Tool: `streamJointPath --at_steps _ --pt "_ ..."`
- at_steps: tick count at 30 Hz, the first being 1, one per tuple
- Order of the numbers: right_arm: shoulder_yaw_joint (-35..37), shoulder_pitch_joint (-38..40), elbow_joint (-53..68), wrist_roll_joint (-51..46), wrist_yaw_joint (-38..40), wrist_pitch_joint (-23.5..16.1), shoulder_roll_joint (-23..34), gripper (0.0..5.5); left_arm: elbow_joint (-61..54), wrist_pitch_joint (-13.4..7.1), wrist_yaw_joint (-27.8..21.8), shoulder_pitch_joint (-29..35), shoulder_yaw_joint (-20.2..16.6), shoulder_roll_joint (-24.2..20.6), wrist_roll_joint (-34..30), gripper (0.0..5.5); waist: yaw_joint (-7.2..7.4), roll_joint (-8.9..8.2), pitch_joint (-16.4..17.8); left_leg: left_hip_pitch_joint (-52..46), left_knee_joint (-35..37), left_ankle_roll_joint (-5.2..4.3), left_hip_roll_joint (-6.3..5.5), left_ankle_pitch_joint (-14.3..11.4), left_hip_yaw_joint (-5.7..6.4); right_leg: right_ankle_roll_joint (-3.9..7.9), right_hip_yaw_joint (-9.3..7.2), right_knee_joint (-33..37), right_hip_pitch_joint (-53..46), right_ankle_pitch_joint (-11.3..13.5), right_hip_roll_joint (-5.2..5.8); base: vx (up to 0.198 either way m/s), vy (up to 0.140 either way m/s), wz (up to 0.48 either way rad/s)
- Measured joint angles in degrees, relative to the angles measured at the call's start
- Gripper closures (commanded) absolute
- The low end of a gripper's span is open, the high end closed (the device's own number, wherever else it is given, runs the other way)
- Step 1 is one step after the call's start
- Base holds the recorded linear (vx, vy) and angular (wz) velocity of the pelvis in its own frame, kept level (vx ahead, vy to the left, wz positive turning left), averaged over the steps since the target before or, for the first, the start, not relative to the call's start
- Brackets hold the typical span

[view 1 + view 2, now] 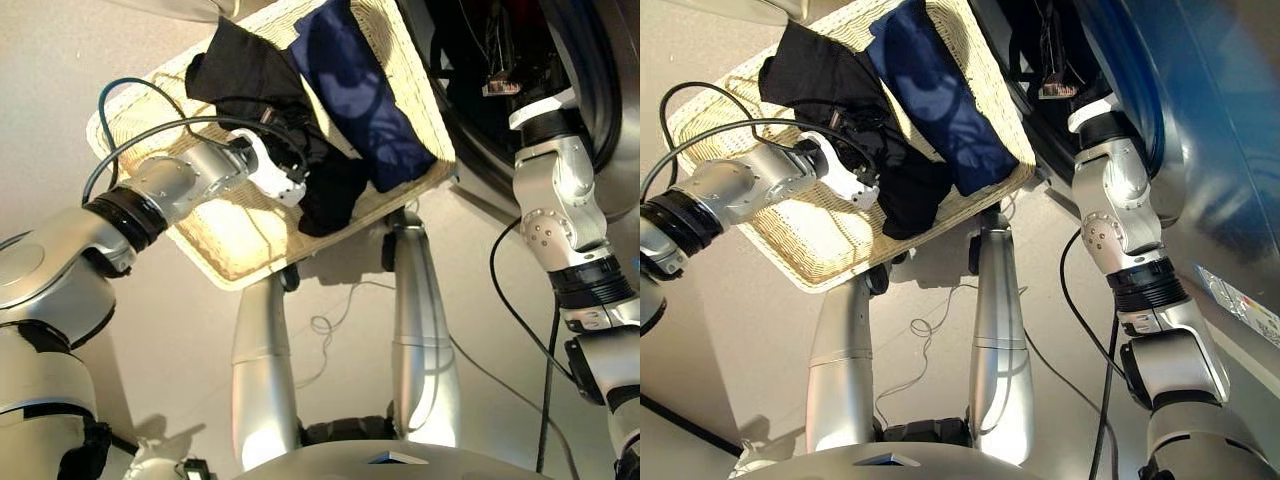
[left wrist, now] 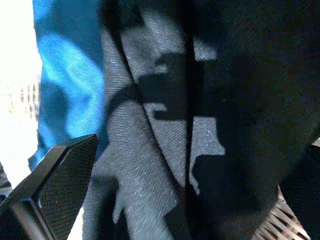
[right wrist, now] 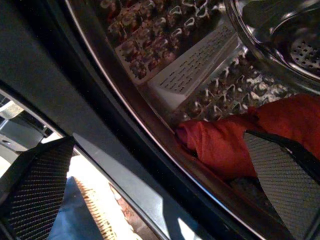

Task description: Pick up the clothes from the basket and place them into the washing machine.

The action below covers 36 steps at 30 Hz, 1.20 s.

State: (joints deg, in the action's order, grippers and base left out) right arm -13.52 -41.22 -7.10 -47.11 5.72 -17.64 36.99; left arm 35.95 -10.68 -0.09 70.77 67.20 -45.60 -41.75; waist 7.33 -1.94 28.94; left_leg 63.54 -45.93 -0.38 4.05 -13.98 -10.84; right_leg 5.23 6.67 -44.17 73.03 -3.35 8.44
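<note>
The cream wicker basket (image 1: 230, 262) holds a black garment (image 1: 250, 80) and a navy garment (image 1: 360, 90) side by side. My left gripper (image 1: 300, 168) is down on the black garment, open. In the left wrist view both fingers show, the right one dark at the edge. My right arm (image 1: 550, 200) reaches up into the washing machine (image 1: 1200, 100), so the eye views show only part of that hand. In the right wrist view my right gripper (image 3: 160, 140) is open and empty at the drum's rim. A coral-red garment (image 3: 220, 145) lies in the perforated drum (image 3: 165, 35).
A thin white cable (image 1: 330, 322) loops on the beige floor below the basket. A black cable (image 1: 520, 310) hangs beside my right arm. More cables (image 1: 130, 100) arc over my left forearm and the basket's left corner.
</note>
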Motion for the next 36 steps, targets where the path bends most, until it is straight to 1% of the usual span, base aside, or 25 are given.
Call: streamJointPath --at_steps 3,5,6,7,8,11,13,17,23,25,28,29,31,32,33,34,35,36 --pt "0.5 -0.1 0.5 0.0 0.0 0.6 -0.4 0.00 0.2 0.3 -0.3 -0.2 -1.2 0.2 -0.1 0.00 0.14 -0.57 -0.3 0.8 -0.7 -0.03 -0.01 -0.1 -0.12 0.06 0.26 -0.8 1.0 -0.1 -0.07 0.000 0.000 0.000" --pt "0.7 -0.2 0.4 0.0 -0.1 1.3 -0.5 0.00 0.4 0.5 -0.2 -0.5 -1.9 0.2 -0.1 0.00 0.05 -0.70 -0.4 1.3 -1.2 -0.05 0.24 -0.2 0.00 0.16 0.29 -0.8 1.1 -0.2 -0.37 0.000 0.000 0.000" --pt "1.0 -0.3 0.3 0.0 -0.1 1.3 -0.5 0.00 0.4 0.5 -0.1 -0.5 -2.2 0.2 -0.1 2.33 -0.14 -0.88 -0.5 1.4 -1.3 -0.05 0.32 -0.2 -0.07 0.19 0.55 -0.8 1.3 -0.2 -0.57 0.000 0.000 0.000" --pt "1.0 -0.3 0.0 0.0 -0.1 1.3 -0.6 0.00 1.1 0.7 0.0 -0.7 -2.1 0.5 -0.5 4.25 -0.28 -1.12 -0.7 1.5 -1.4 -0.04 0.41 -0.2 -0.21 0.20 0.73 -0.9 1.4 -0.2 -0.74 0.000 0.000 0.000" --pt "1.0 -0.4 -0.3 0.0 -0.2 1.3 -1.2 0.00 2.2 0.8 0.2 -1.2 -2.2 1.0 -0.6 5.50 -0.27 -1.36 -0.9 1.5 -1.4 -0.05 0.50 -0.2 -0.28 0.21 0.80 -0.9 1.5 -0.2 -0.81 0.000 0.000 0.000" --pt "1.0 -0.3 -1.3 0.0 -0.8 1.3 -2.1 0.00 3.8 1.2 0.6 -3.0 -2.1 1.4 -1.7 5.50 -0.19 -1.93 -2.3 2.4 -1.6 -0.11 0.72 -0.2 -0.35 0.20 0.82 -0.9 2.4 -0.1 -1.04 0.000 0.000 0.000" --pt "1.0 -0.3 -1.4 0.0 -1.0 1.3 -2.1 0.00 4.3 1.3 0.7 -3.5 -2.0 1.5 -1.8 5.50 -0.12 -1.96 -2.3 2.5 -1.6 -0.11 0.71 -0.2 -0.34 0.23 0.82 -0.9 2.4 -0.1 -1.05 0.000 0.000 0.000" --pt "1.0 -0.4 -1.2 0.0 -1.2 1.3 -2.4 0.00 4.1 2.3 1.1 -3.2 -2.2 1.6 -2.9 5.50 0.21 -2.12 -2.4 3.0 -1.8 -0.11 0.73 -0.2 -0.13 0.24 0.67 -1.0 2.7 -0.1 -1.04 0.000 0.000 0.000" --pt "1.0 -0.4 -1.3 0.0 -1.4 1.3 -2.6 0.00 3.1 2.5 1.1 -3.0 -2.3 1.3 -4.4 5.50 0.33 -2.14 -2.4 3.0 -1.9 -0.13 0.75 -0.2 -0.09 0.23 0.65 -1.1 2.7 -0.1 -1.04 0.000 0.000 0.000" --pt "1.0 -0.4 -1.4 0.0 -1.4 1.3 -2.7 0.00 1.0 2.6 1.0 -3.4 -3.0 0.3 -4.6 5.50 0.31 -2.14 -2.4 3.0 -2.0 -0.14 0.73 -0.3 -0.06 0.23 0.65 -1.3 2.7 -0.1 -1.01 0.000 0.000 0.000" --pt "1.1 -0.4 -2.0 0.0 -1.4 1.3 -2.8 0.00 -3.6 2.7 1.5 -5.8 -8.7 -1.8 -4.5 5.50 0.15 -2.14 -2.4 2.8 -2.2 -0.20 0.75 -0.3 -0.04 0.22 0.64 -1.8 2.6 -0.1 -0.96 0.000 0.000 0.000" --pt "1.1 -0.4 -2.4 0.0 -1.4 1.3 -2.8 0.00 -4.9 2.7 2.1 -6.9 -11.0 -2.5 -4.5 5.50 -0.30 -2.14 -2.4 2.6 -2.3 -0.19 0.75 -0.3 -0.05 0.21 0.65 -1.9 2.4 -0.1 -0.90 0.000 0.000 0.000" --pt "1.5 -0.3 -3.0 0.1 -1.4 1.3 -3.0 0.00 -9.6 2.9 3.3 -10.5 -17.1 -4.3 -4.4 5.50 -0.50 -2.15 -2.4 2.3 -2.3 -0.22 0.80 -0.3 -0.11 0.19 0.72 -2.0 2.2 -0.1 -0.82 0.000 0.000 0.000" --pt "1.9 -0.2 -3.4 0.8 -1.4 1.3 -3.2 0.00 -12.1 3.2 3.8 -13.3 -21.5 -4.9 -4.3 5.50 -1.05 -2.14 -2.4 2.1 -2.3 -0.24 0.81 -0.3 -0.13 0.15 0.77 -2.1 2.0 -0.1 -0.65 0.000 0.000 0.000" --pt "2.5 -0.3 -4.0 1.9 -1.4 1.3 -3.7 0.00 -14.6 3.5 4.7 -16.3 -25.3 -5.5 -4.1 5.50 -1.00 -2.14 -2.4 1.8 -2.4 -0.24 0.80 -0.3 -0.14 0.07 0.80 -2.6 1.9 -0.2 -0.59 0.000 0.000 0.000" --pt "2.9 -0.2 -4.6 2.0 -1.4 1.3 -4.1 0.00 -16.1 3.6 5.4 -18.6 -28.2 -5.7 -3.9 5.50 -1.45 -2.14 -2.4 1.4 -2.4 -0.25 0.69 -0.3 -0.14 -0.10 0.76 -2.9 1.7 -0.3 -0.47 0.000 0.000 0.000" --pt "3.0 0.0 -5.3 2.5 -1.4 1.3 -4.2 0.00 -17.3 3.6 5.6 -21.0 -30.8 -5.9 -3.8 5.50 -1.43 -2.14 -2.4 1.0 -2.4 -0.27 0.67 -0.3 -0.15 -0.24 0.80 -2.8 1.4 -0.4 -0.39 0.000 0.000 0.000" --pt "3.5 0.1 -6.0 3.6 -1.2 1.3 -4.2 0.00 -19.4 3.7 5.6 -23.7 -33.6 -6.0 -3.3 5.50 -1.82 -2.14 -2.4 0.7 -2.5 -0.28 0.63 -0.3 -0.19 -0.44 0.83 -2.9 1.2 -0.7 -0.34 0.000 0.000 0.000"
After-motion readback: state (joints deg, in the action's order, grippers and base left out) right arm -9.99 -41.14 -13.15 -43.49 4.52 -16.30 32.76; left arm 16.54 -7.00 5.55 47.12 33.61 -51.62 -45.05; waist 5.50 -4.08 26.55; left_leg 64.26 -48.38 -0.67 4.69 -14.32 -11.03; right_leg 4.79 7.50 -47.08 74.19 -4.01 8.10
